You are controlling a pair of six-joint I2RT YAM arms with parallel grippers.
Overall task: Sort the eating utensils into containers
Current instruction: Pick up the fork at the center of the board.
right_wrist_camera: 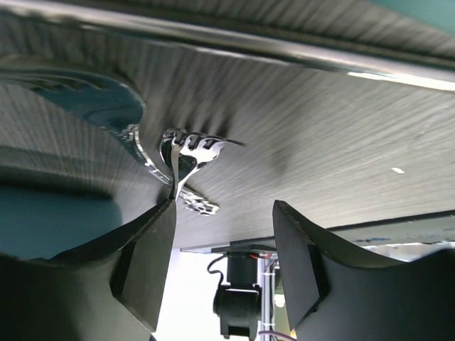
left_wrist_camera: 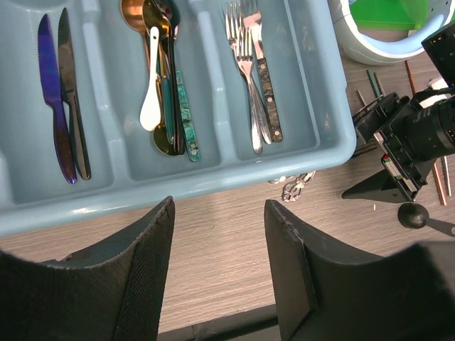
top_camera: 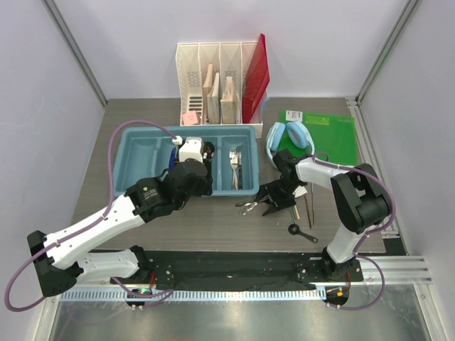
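Observation:
The light blue cutlery tray [top_camera: 142,174] holds two dark knives [left_wrist_camera: 62,99], gold and dark spoons [left_wrist_camera: 165,78] and silver forks [left_wrist_camera: 249,78] in separate compartments. My left gripper [left_wrist_camera: 217,234] is open and empty, above the bare table just in front of the tray's near rim [left_wrist_camera: 213,181]; from above it shows over the tray's middle [top_camera: 193,181]. My right gripper [top_camera: 266,201] is open, low at the table right of the tray. A pair of silver tongs [top_camera: 248,207] lies between it and the tray. In the right wrist view the tongs sit against my left fingertip [right_wrist_camera: 160,220].
A black spoon [top_camera: 302,233] and thin brown chopsticks [top_camera: 307,206] lie on the table right of my right gripper. Light blue headphones [top_camera: 288,138] and a green pad [top_camera: 323,131] are at the back right. A white file organizer [top_camera: 217,78] stands behind the tray.

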